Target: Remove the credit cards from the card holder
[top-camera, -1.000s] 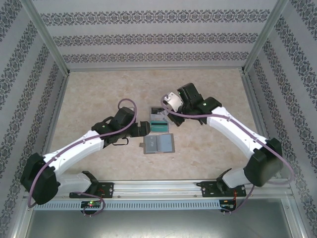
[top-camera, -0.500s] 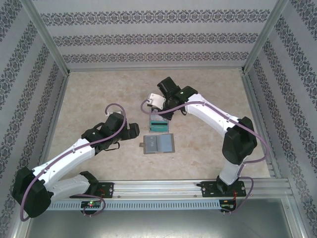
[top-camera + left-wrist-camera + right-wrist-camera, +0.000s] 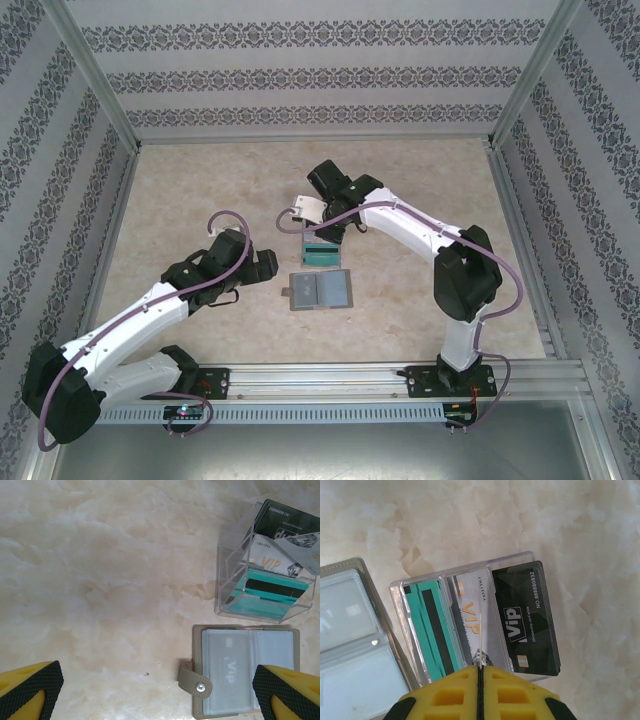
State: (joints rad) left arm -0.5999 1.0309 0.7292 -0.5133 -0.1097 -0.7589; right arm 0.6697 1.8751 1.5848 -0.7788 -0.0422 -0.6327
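Observation:
The card holder [image 3: 320,290] lies open and flat on the table, its snap tab [image 3: 196,684] to the left; pale "VIP" lettering shows through one pocket [image 3: 227,662]. My right gripper [image 3: 318,222] [image 3: 480,669] is shut on one thin credit card [image 3: 480,640], seen edge-on above the middle slot of a clear box; its grey patterned face [image 3: 306,550] shows in the left wrist view. My left gripper [image 3: 272,265] [image 3: 157,687] stands wide open left of the holder, touching nothing.
The clear three-slot box [image 3: 322,246] [image 3: 400,587] sits just behind the holder with teal cards [image 3: 427,630], silver VIP cards [image 3: 465,605] and black VIP cards [image 3: 527,620]. Patterned walls and metal posts [image 3: 515,105] fence the marble tabletop [image 3: 100,580].
The right gripper has swung left with the card and come down over the clear box. The left gripper has drawn back to the left, away from the card holder.

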